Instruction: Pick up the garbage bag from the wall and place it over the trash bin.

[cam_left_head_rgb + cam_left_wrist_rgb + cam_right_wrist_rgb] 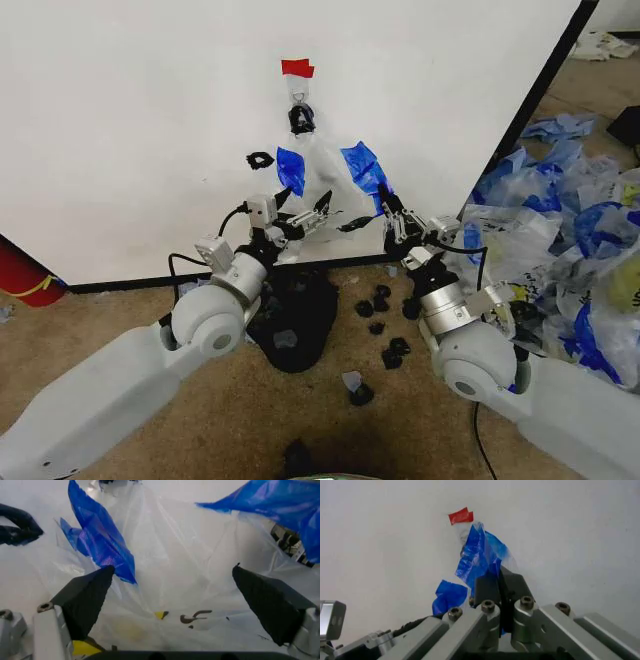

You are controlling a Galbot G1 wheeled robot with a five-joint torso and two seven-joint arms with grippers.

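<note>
The garbage bag (322, 168) hangs from a metal hook (300, 97) on the wall (130, 120), under a red tape strip (297, 68). Its blue handles spread to both sides. My right gripper (392, 222) is shut on the bag's blue right edge; the right wrist view shows the fingers (492, 588) pressed together with blue plastic (475, 558) at them. My left gripper (322, 214) is open at the bag's lower left. Its fingertips (92, 592) stand wide apart before the translucent bag (175, 562). The black trash bin (297, 318) sits on the floor below the bag.
Black scrap lumps (382, 300) lie on the brown floor right of the bin. A heap of blue-and-white bags (565, 215) fills the right side past the wall's black edge (530, 100). A red object (25, 278) lies far left. A black loop (260, 159) sits on the wall.
</note>
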